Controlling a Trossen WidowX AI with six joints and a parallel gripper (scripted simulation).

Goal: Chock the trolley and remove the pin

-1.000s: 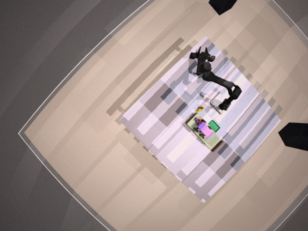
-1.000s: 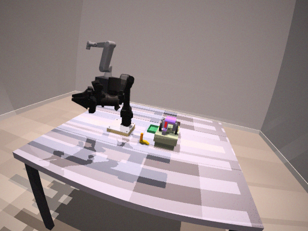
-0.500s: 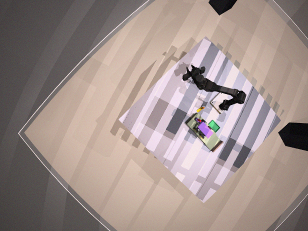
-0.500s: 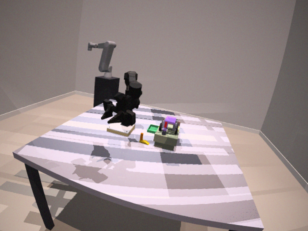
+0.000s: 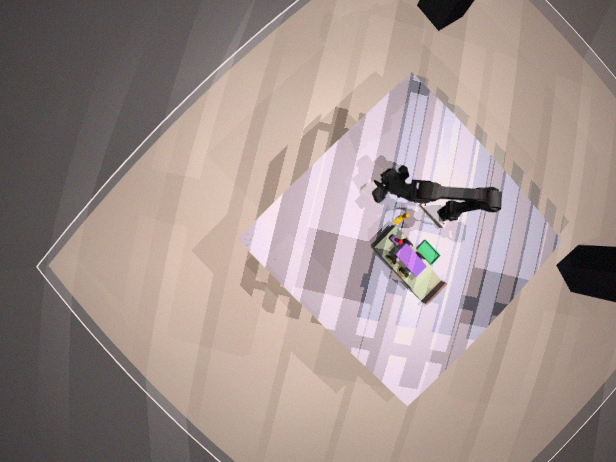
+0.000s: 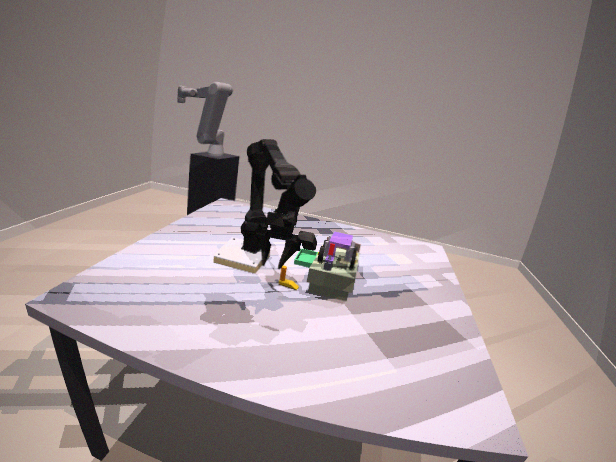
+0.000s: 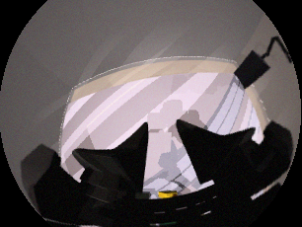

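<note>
The purple trolley (image 5: 411, 260) (image 6: 341, 240) stands on the pale green ramp (image 5: 431, 286) (image 6: 332, 281). The red-headed stop pin (image 5: 398, 241) (image 6: 331, 249) stands upright at the trolley's end nearer the exterior camera. The yellow chock (image 5: 400, 219) (image 6: 288, 284) lies on the table beside that end of the ramp, orange handle up; a bit of it shows low in the wrist view (image 7: 168, 194). The green tray (image 5: 428, 252) (image 6: 305, 258) lies beside the ramp. My gripper (image 6: 272, 265) (image 7: 162, 122) is part-way open and empty, above the table near the chock, not touching it.
The arm's pale base plate (image 6: 234, 256) lies behind the chock in the exterior view. A grey arm (image 6: 212, 115) stands on a dark pedestal (image 6: 212, 182) beyond the table. Black pedestals (image 5: 590, 272) also show in the top view.
</note>
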